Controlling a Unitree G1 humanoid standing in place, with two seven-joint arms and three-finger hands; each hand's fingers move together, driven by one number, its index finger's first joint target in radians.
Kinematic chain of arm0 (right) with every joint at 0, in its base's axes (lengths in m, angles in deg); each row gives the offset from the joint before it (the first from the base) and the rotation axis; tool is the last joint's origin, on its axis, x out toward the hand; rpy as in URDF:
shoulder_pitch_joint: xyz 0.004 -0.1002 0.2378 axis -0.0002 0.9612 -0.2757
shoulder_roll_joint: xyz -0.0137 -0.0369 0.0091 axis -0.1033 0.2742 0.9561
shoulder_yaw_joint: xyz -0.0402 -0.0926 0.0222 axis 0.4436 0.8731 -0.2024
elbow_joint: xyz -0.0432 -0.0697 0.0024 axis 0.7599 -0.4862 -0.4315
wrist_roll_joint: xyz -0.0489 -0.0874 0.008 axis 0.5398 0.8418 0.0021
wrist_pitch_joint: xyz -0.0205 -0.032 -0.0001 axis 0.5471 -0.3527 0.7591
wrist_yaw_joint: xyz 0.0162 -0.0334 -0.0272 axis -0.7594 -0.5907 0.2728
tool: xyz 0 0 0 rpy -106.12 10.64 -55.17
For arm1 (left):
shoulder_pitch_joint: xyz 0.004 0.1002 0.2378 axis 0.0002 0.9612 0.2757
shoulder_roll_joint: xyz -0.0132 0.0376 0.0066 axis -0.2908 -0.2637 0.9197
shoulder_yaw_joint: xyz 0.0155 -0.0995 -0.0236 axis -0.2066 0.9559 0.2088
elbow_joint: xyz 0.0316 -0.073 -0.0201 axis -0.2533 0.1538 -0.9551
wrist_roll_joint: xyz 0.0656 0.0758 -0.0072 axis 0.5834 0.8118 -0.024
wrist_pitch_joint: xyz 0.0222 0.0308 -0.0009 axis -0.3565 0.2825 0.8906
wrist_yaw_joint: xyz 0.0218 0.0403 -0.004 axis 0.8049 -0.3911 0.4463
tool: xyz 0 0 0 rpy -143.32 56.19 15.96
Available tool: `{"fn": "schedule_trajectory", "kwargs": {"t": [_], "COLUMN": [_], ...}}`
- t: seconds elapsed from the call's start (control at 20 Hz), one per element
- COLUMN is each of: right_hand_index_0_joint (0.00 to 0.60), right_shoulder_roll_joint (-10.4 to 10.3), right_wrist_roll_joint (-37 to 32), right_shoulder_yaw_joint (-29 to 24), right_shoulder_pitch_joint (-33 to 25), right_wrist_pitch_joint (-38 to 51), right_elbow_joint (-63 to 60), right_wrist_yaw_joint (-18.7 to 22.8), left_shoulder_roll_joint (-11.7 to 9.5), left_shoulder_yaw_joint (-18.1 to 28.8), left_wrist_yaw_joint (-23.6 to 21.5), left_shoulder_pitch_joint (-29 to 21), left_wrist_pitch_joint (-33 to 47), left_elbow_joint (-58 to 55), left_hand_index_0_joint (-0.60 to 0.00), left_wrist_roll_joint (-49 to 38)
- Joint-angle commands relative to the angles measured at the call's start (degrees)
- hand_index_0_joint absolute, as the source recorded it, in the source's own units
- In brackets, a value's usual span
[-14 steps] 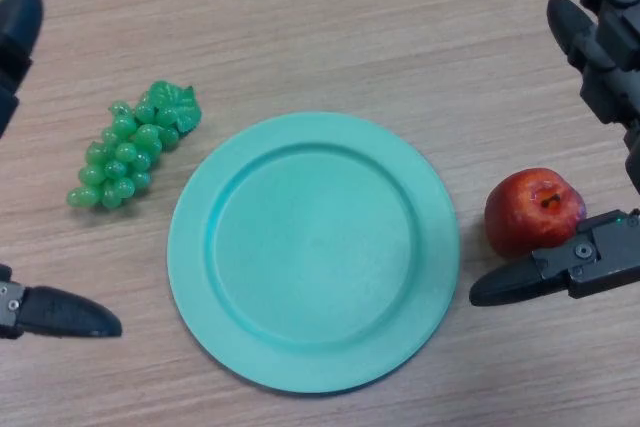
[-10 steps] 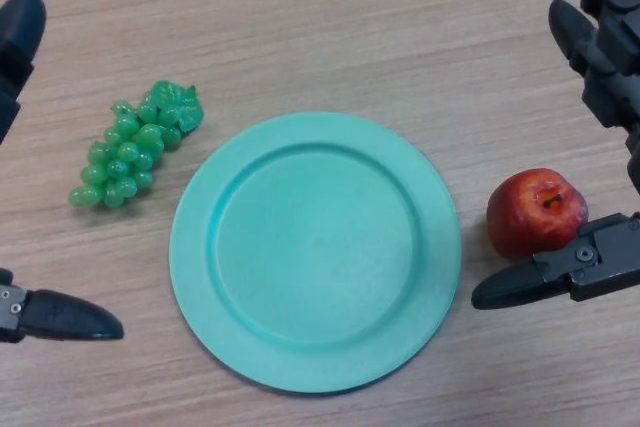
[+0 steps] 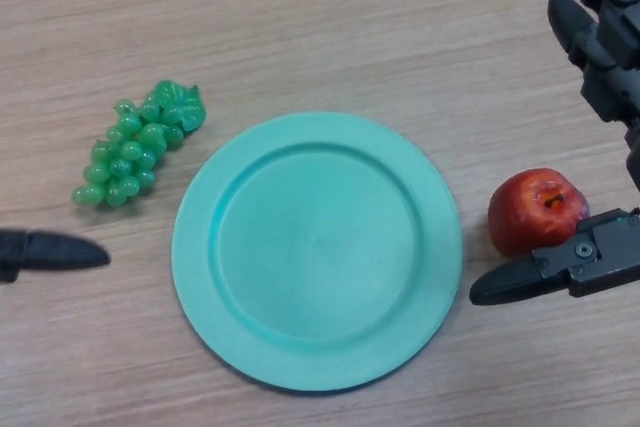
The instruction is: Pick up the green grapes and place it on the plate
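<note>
A bunch of green grapes (image 3: 138, 143) lies on the wooden table, left of a teal plate (image 3: 316, 250) that has nothing on it. Only one black finger of my left hand (image 3: 50, 250) shows at the left edge, below the grapes and apart from them. My right hand (image 3: 600, 97) is at the right edge with its fingers spread wide. Its thumb lies just below a red apple (image 3: 535, 209) and its other fingers are above it, none curled round it.
The red apple rests on the table just right of the plate, between the thumb and fingers of my right hand. Bare wooden tabletop stretches across the top of the view.
The left hand's lower finger moved up and left, closer to the grapes' height; its upper finger has left the view. The right hand, grapes, plate and apple stayed put.
</note>
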Motion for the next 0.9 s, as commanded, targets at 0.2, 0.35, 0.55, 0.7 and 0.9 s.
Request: {"fn": "schedule_trajectory", "kwargs": {"t": [0.2,0.35,0.55,0.7,0.9], "right_hand_index_0_joint": [0.0,0.0,0.0,0.0,0.0], "right_shoulder_roll_joint": [-1.15,-2.1,-3.5,-4.64,-6.02], "right_wrist_roll_joint": [2.73,3.26,4.36,4.96,6.01], "right_shoulder_yaw_joint": [-2.96,-2.95,-3.6,-4.76,-6.41], "right_shoulder_pitch_joint": [-2.03,-3.02,-3.94,-4.27,-4.62], "right_wrist_pitch_joint": [7.33,6.31,4.99,4.07,2.76], "right_elbow_joint": [3.04,3.04,3.04,3.04,3.04], "right_wrist_yaw_joint": [-0.7,-1.45,-3.51,-5.24,-7.47], "left_shoulder_roll_joint": [-5.19,-6.48,-8.0,-8.36,-8.57], "left_shoulder_yaw_joint": [-2.94,-6.9,-11.25,-12.93,-15.62], "left_wrist_yaw_joint": [-0.4,-1.18,-2.81,-3.28,-3.83], "left_shoulder_pitch_joint": [-7.85,-12.29,-17.67,-20.37,-23.2], "left_wrist_pitch_joint": [14.39,19.58,23.73,28.84,34.41], "left_elbow_joint": [11.37,22.41,35.35,44.09,55.23], "left_hand_index_0_joint": [0.0,0.0,0.0,0.0,0.0], "left_wrist_roll_joint": [10.78,16.98,23.83,27.62,32.27]}}
